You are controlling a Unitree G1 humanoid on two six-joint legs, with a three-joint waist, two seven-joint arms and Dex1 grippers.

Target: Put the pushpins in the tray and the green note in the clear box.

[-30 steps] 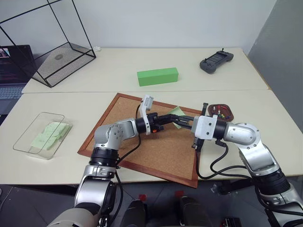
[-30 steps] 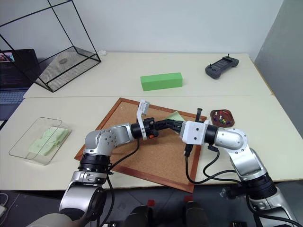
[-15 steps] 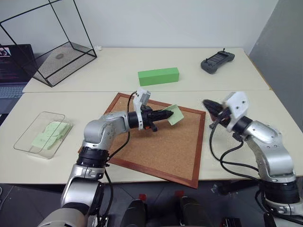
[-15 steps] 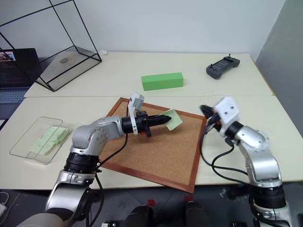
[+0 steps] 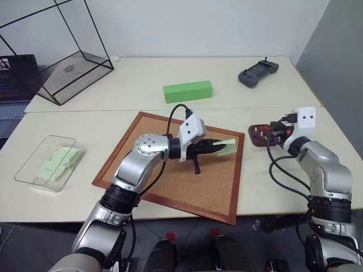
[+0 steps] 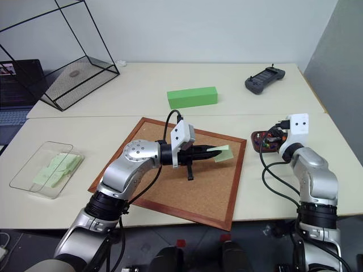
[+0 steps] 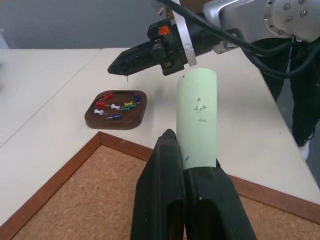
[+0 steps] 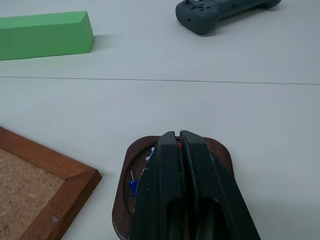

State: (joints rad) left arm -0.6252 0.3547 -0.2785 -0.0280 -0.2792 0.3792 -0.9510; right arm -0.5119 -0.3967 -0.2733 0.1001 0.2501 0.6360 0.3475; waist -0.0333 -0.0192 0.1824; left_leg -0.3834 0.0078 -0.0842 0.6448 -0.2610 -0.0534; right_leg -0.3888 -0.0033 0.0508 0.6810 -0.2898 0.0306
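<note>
Black fingers of the left gripper (image 7: 182,165) are pressed together on the near end of the green note (image 7: 197,117); the pale paper is held up off the corkboard (image 5: 187,181), sticking out past the fingertips toward the board's right edge. Several small pinholes are seen in the note's face in the left wrist view.

Fingers of the right gripper (image 8: 177,137) are closed against each other, and a thin pin tip is seen projecting from between them in the left wrist view (image 7: 117,67); whether a pushpin is actually gripped cannot be told for sure. This gripper is held just above the tray (image 8: 220,150), well apart from the left one.

Pushpins (image 7: 117,106) with red, blue, yellow, green and white heads are lying inside the tray, which is set on the table (image 5: 170,73) just beyond the corkboard's right frame.

Further out, the clear box (image 5: 31,170) is seen on the table's left side, near its front edge, well apart from the note; pale green sheets (image 5: 57,161) are already lying in it. A bright green block (image 5: 188,91) is placed behind the corkboard, a dark handheld controller (image 5: 258,73) at the far right, a black wire cage (image 5: 57,56) and a laptop (image 5: 11,79) at the far left.
</note>
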